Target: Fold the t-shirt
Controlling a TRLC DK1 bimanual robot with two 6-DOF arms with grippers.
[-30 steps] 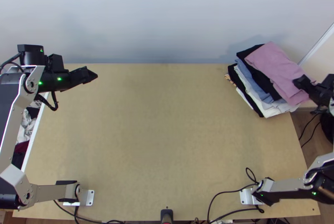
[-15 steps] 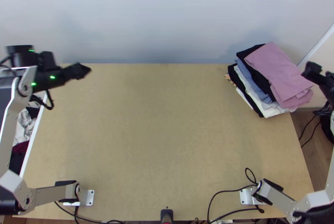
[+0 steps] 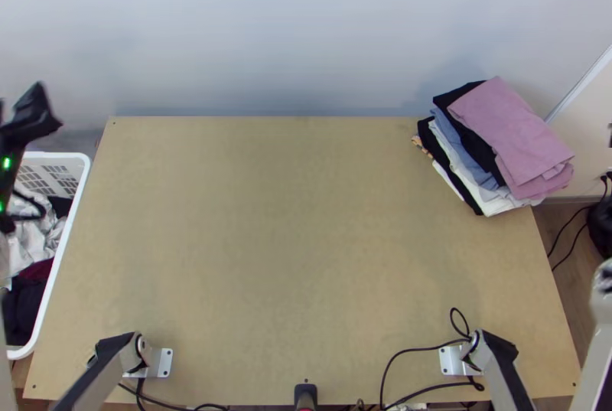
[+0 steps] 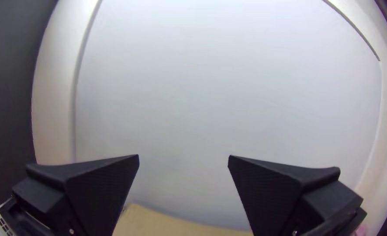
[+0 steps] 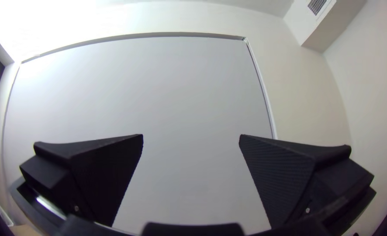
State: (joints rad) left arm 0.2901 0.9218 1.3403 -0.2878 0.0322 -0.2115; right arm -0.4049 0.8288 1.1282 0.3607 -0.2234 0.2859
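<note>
Wooden table (image 3: 306, 258) leaves a broad middle for spreading cloth; the basket's (image 3: 57, 156) rim borders its left edge. Left tool (image 4: 182, 156) and right tool (image 5: 191, 135) gape wide, both holding nothing. Beyond, the folded pink t-shirt (image 3: 512, 132) tops the stack (image 3: 473, 158) near the far-right corner. Folding seems finished; next, probably rest both arms, minding that rim.

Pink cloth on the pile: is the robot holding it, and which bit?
Nothing is held: the left gripper and right gripper are open and empty. The pink cloth lies atop the pile.
</note>
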